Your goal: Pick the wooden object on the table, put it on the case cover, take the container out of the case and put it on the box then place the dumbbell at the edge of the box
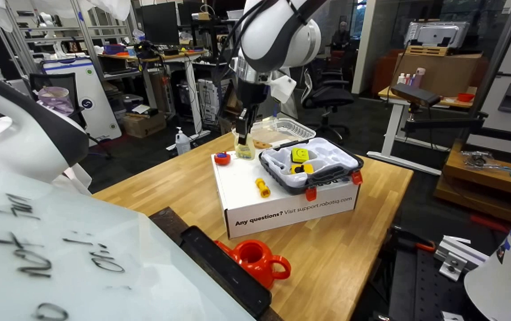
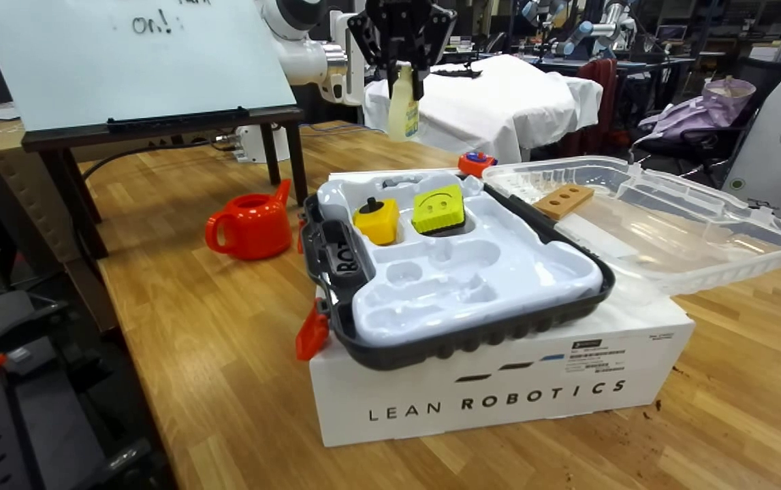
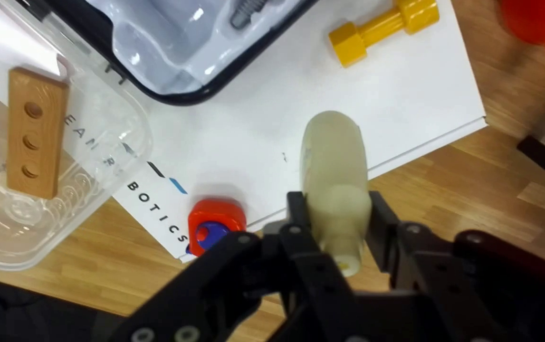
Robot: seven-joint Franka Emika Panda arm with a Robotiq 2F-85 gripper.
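Observation:
My gripper (image 3: pixel 336 202) is shut on a pale yellow bottle-shaped container (image 3: pixel 334 156). It holds the container upright in the air near one edge of the white box (image 3: pixel 253 147), as both exterior views show (image 1: pixel 245 149) (image 2: pixel 402 112). The open case (image 2: pixel 492 333) stands on the box, with a pale moulded inside. Its clear case cover (image 2: pixel 690 218) lies folded out. The wooden object (image 2: pixel 565 200), a block with three holes, lies on the cover; it also shows in the wrist view (image 3: pixel 37 133). The yellow dumbbell (image 1: pixel 262 187) lies on the box beside the case.
A yellow smiley sponge (image 2: pixel 438 207) and a yellow piece with a black knob (image 2: pixel 378 221) sit in the case. A red toy with a blue dial (image 3: pixel 215 225) sits at a box corner. A red pot (image 1: pixel 259 263) and a whiteboard (image 2: pixel 138 61) stand on the table.

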